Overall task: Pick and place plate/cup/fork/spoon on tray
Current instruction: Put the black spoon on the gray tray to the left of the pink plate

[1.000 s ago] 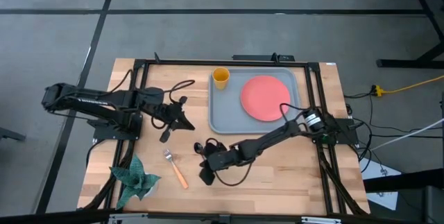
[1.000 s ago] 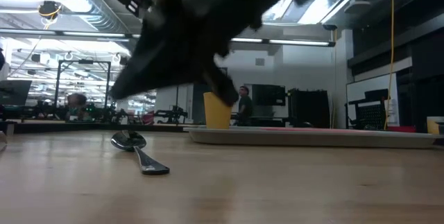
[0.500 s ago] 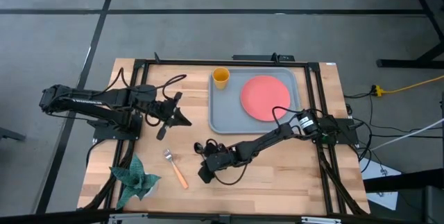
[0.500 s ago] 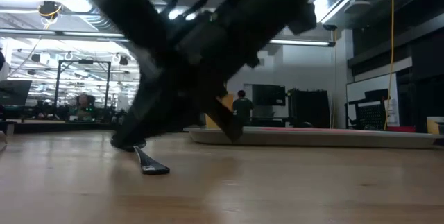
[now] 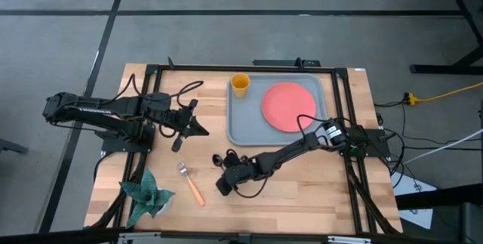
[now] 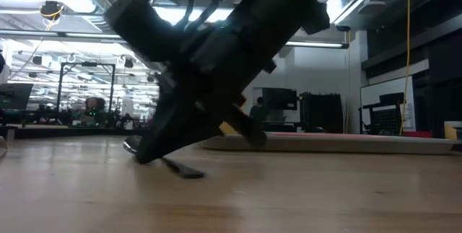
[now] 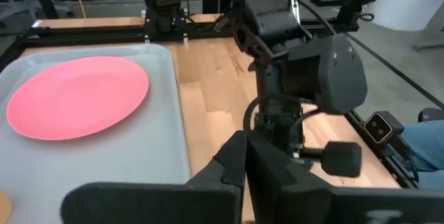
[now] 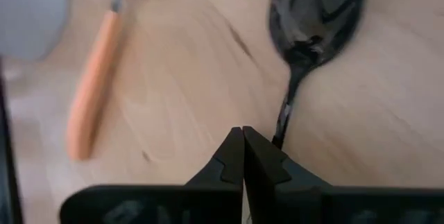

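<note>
I had the right gripper (image 5: 223, 186) down near the table's front edge, its fingers shut and empty right by the spoon's (image 8: 313, 16) thin handle, as far as the wrist view let me judge. The fork (image 5: 191, 184) lay just beside it on the wood. The plate (image 5: 288, 106) and cup (image 5: 240, 84) sat in the tray (image 5: 245, 127) toward the back edge. The left gripper (image 5: 202, 131) waited closed, beside the tray.

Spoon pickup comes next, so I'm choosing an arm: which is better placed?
Right. The right gripper is down at the spoon handle, while the left gripper hovers farther away beside the tray.
</note>
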Available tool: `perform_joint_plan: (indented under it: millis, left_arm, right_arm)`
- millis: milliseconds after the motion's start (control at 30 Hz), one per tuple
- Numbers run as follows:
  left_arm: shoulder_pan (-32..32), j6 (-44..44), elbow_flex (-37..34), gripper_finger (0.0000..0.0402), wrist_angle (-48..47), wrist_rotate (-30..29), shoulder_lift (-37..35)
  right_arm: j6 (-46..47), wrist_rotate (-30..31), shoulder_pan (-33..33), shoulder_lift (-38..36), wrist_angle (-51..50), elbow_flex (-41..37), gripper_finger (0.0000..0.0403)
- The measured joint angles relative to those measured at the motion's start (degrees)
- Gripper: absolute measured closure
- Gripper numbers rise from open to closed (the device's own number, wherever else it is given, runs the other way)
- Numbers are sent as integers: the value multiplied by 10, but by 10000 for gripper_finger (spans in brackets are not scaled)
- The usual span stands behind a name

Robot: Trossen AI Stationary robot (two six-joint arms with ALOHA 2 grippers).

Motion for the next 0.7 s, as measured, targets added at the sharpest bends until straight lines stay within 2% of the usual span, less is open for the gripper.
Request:
perform_joint_plan:
  millis: [100, 367, 700]
  left_arm:
    - [0, 0, 0, 400, -2, 0, 0]
    - [0, 0, 0, 385, -3, 1, 0]
    - [0, 0, 0, 388, -2, 1, 0]
  right_arm:
    - [-1, 5, 0, -12, -32, -2, 402]
    - [-49, 46, 7, -44, -42, -4, 402]
    - [-164, 32, 3, -44, 31, -4, 368]
